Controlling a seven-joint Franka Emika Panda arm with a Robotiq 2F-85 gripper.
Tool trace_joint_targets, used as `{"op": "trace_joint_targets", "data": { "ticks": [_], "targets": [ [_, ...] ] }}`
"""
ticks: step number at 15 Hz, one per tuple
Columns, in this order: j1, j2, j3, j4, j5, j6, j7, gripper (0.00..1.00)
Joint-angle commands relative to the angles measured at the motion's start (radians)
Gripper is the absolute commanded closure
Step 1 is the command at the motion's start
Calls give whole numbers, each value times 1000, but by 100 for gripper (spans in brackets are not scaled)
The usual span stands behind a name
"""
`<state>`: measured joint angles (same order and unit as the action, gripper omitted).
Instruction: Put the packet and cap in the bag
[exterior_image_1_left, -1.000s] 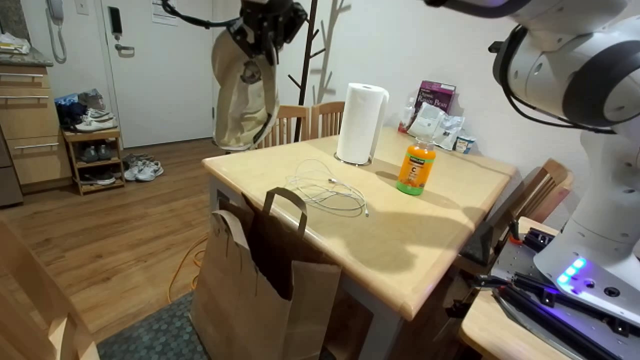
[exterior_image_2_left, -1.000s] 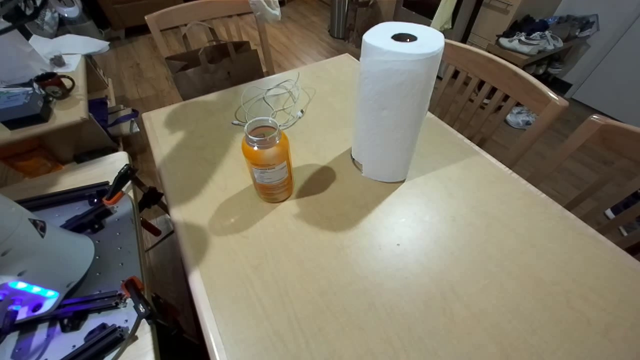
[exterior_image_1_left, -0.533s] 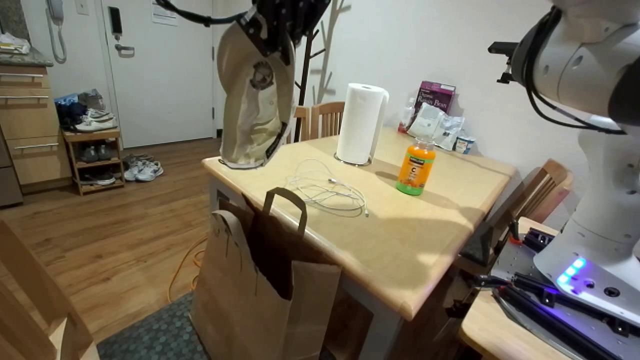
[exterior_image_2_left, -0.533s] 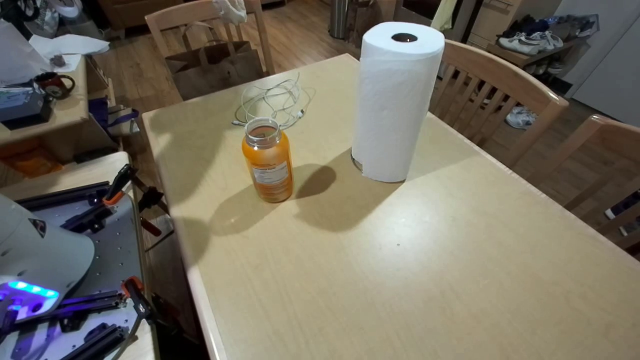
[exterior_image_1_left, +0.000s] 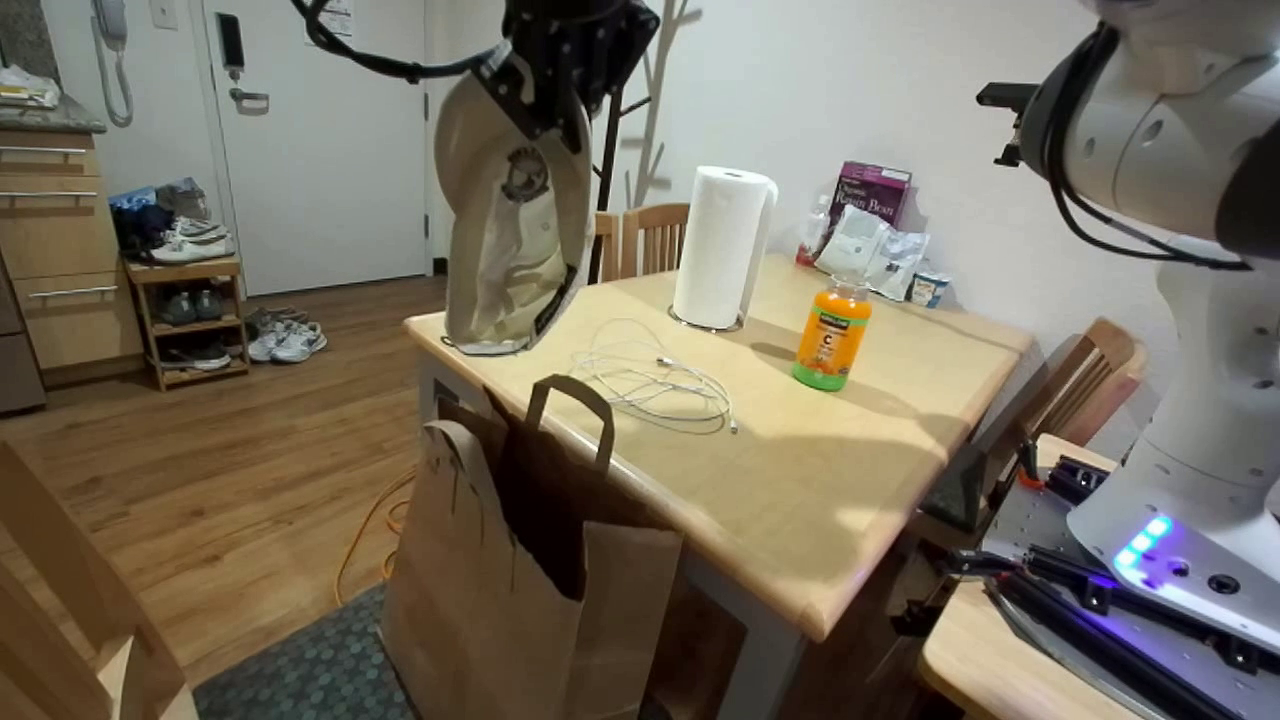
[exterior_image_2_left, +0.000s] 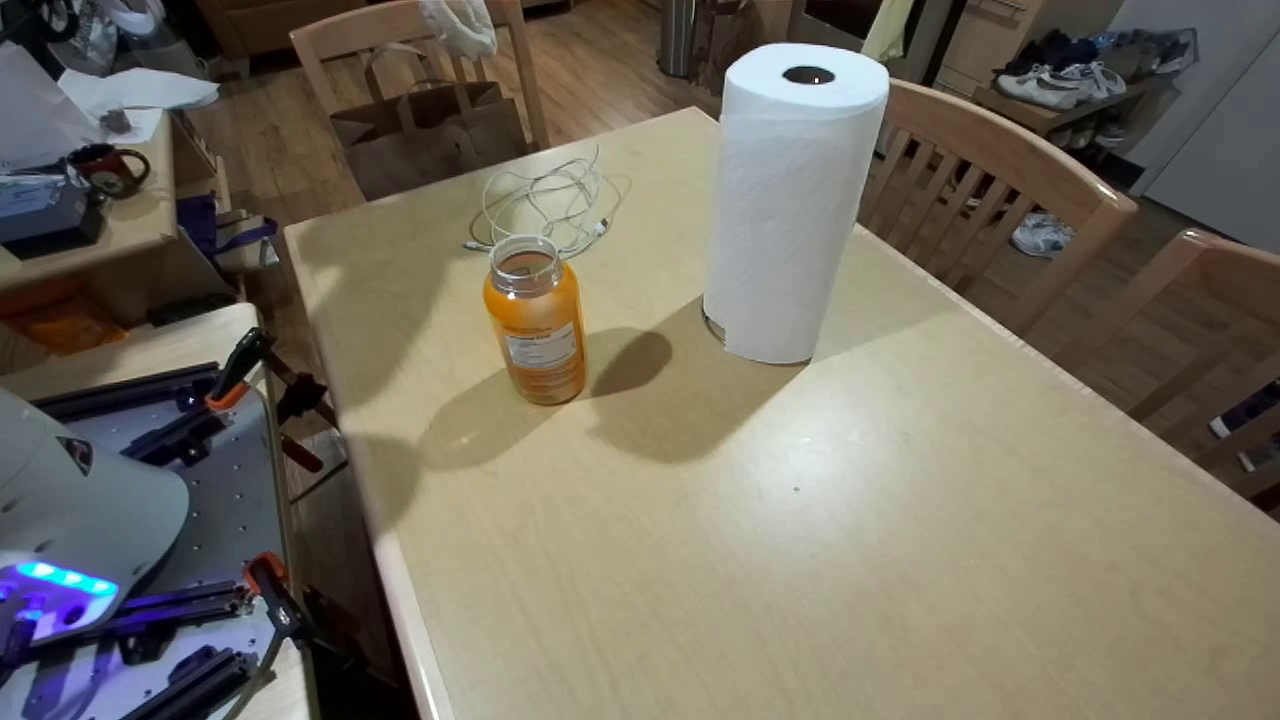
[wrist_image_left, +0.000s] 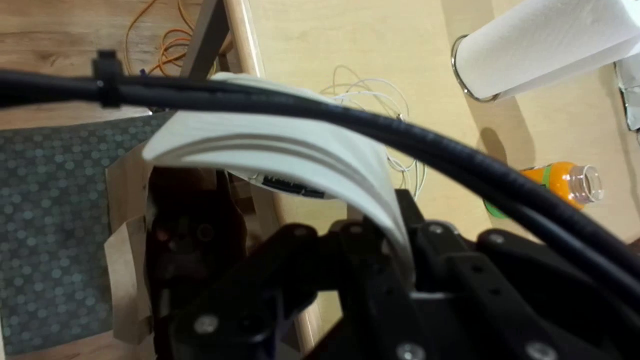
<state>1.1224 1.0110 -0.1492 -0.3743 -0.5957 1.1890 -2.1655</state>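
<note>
In the gripper (exterior_image_1_left: 556, 130), the cap (exterior_image_1_left: 505, 260), higher than the bag (exterior_image_1_left: 490, 590) in both exterior views. For the bag, a place between the edge of the table (exterior_image_1_left: 760, 490) and the back of a chair (exterior_image_2_left: 350, 27). On the table, in an exterior view: behind the bag, a cable (exterior_image_1_left: 666, 362); behind and right of that, a paper-towel roll (exterior_image_1_left: 718, 250); farther right and nearer, a bottle (exterior_image_1_left: 832, 335); beyond the bottle, pouches (exterior_image_1_left: 872, 250) before a box (exterior_image_1_left: 874, 188).

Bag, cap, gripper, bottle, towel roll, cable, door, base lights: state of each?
Bag: upright, mouth open
Cap: hanging, not in the bag
Gripper: shut on the cap
Bottle: upright, lid off
Towel roll: upright
Cable: loose loops, ends free
Door: shut
Base lights: lit blue
</note>
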Motion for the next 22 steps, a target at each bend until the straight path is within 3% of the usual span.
{"op": "trace_joint_targets", "data": {
  "ticks": [1, 8, 10, 11, 15, 16, 18, 22],
  "targets": [
    [22, -75, 35, -34, 79, -51, 10, 95],
    [88, -133, 66, -31, 168, -121, 31, 95],
    [77, -123, 85, -29, 196, -97, 23, 95],
    [67, -69, 90, 45, 193, -122, 0, 95],
    [43, -7, 67, 36, 157, -110, -27, 95],
    [36, -30, 57, -39, 164, -78, -16, 95],
    [13, 40, 54, 31, 165, -90, -15, 95],
    [-29, 110, 60, 39, 186, -40, 23, 95]
  ]
}}
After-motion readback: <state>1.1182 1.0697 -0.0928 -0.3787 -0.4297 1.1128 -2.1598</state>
